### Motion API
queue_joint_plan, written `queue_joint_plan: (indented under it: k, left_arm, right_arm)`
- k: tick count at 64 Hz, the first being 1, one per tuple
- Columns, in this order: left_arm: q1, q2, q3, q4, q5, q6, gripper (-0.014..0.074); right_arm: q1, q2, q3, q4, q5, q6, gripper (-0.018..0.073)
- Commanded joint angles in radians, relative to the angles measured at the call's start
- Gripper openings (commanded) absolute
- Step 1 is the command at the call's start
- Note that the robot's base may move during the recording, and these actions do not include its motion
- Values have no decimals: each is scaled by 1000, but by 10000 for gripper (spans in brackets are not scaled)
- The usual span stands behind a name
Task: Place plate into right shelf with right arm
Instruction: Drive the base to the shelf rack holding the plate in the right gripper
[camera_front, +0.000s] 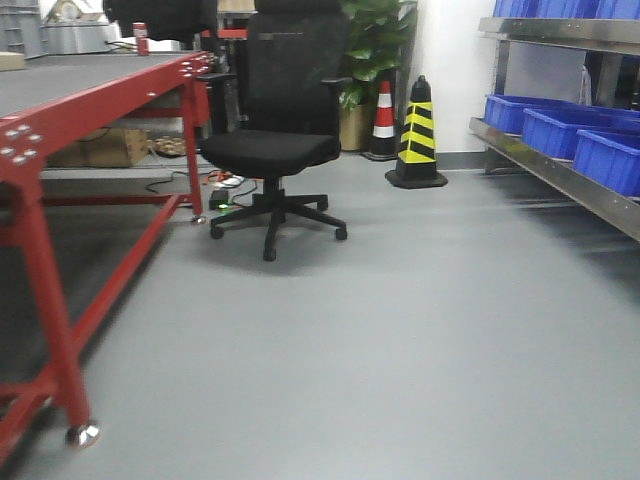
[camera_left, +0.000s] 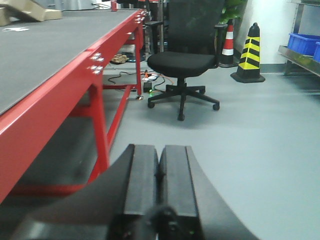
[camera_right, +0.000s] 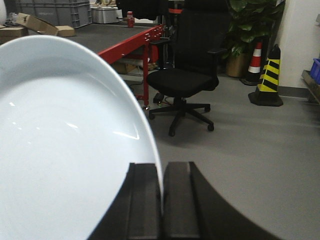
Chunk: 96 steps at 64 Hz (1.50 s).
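While our right fingers (camera_right: 145, 200) pinch only the rim of the plate (camera_right: 65, 150) rising at their left, left fingers (camera_left: 142, 185) clenched empty, we judge travel to the right shelf (camera_front: 560, 170) could jolt it loose.

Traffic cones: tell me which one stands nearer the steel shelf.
The black-and-yellow striped cone; it sits closer to the steel shelf than the red-and-white cone, which is tucked behind it by the plant.

Matte black jaws, flat rectangular pads (camera_left: 142, 180)
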Motion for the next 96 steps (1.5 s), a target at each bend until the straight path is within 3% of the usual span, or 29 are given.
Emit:
queue_joint_plan:
  k: [1, 96]
  left_arm:
    - [1, -8, 8, -2, -82, -2, -47]
    - [-1, -11, 8, -2, -82, -2, -47]
  right_arm:
    - [-3, 8, -30, -19, -88, -2, 54]
    - [-3, 10, -30, -19, -87, -2, 54]
